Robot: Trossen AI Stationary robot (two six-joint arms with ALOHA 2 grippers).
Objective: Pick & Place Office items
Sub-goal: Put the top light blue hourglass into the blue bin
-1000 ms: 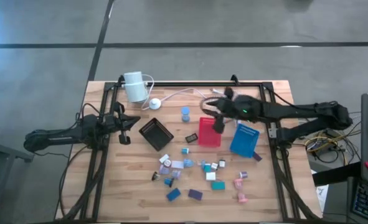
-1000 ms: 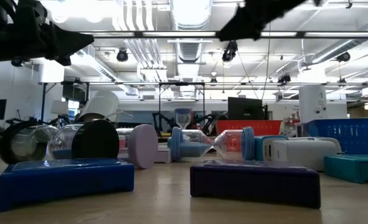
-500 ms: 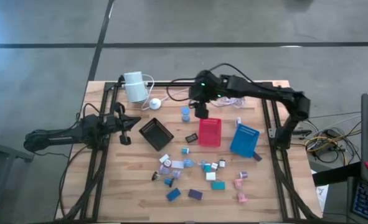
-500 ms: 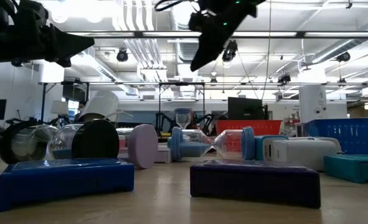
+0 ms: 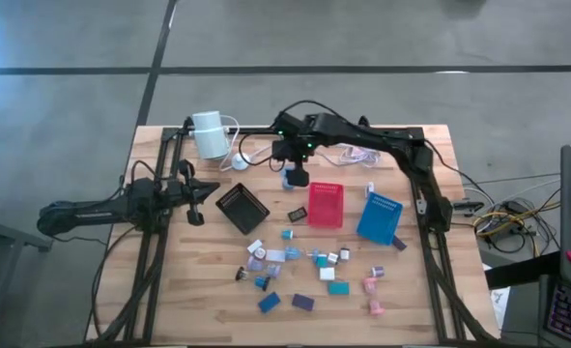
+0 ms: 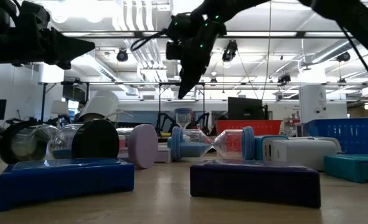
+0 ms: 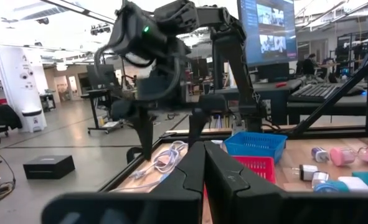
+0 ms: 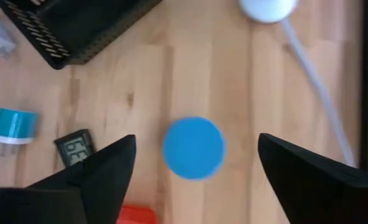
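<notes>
Three trays (image 5: 326, 204) sit in a row mid-desk (image 5: 420, 290), the office items (image 5: 304, 266) scattered on its nearer part; the right pincer (image 5: 296, 178) hangs above one upright cylinder piece (image 8: 193, 148) behind the row.

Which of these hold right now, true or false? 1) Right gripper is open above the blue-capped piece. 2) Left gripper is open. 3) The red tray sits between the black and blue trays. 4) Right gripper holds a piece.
1) True: the right gripper hangs open over the blue-capped piece.
2) False: the left gripper is shut.
3) True: the red tray lies between the black tray and blue tray.
4) False: nothing is between its fingers.
</notes>
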